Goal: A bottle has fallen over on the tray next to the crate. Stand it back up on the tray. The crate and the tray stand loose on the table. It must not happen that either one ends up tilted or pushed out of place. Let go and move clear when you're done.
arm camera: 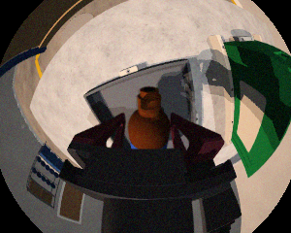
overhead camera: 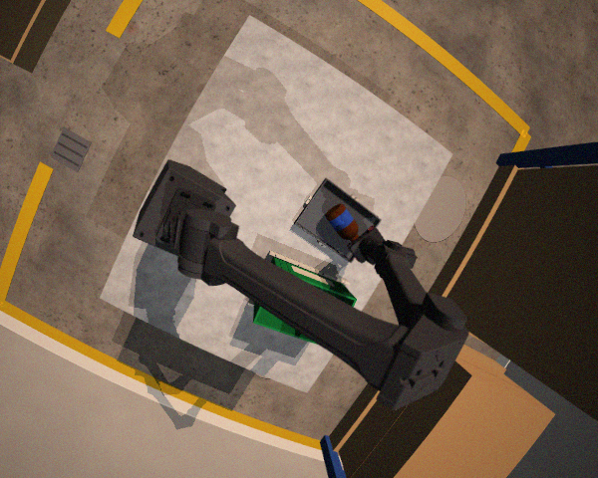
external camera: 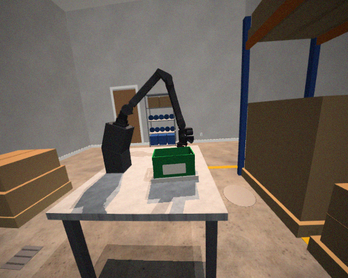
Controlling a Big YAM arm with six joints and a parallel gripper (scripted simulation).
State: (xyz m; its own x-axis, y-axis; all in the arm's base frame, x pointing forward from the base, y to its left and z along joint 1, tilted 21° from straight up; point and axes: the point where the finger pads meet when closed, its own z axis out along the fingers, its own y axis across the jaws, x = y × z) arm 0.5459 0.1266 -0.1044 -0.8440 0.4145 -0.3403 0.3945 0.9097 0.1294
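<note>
Tool (arm camera: 148, 131) half-open, fingers straddling the brown bottle (arm camera: 147, 124) without gripping; rigid, smooth, likely slippery; best held at its blue-banded body.

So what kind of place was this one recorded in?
Most likely a warehouse or stockroom: stacked cardboard boxes on the floor, a tall pallet rack with blue posts, and yellow floor lines marking off the work table. A stocked wire shelf stands by the door.

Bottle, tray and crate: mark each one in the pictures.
bottle (overhead camera: 343, 220), top view, on its blue label band.
tray (overhead camera: 309, 218), top view, on its bare grey floor.
crate (external camera: 173, 168), exterior view, on its front wall.
</note>
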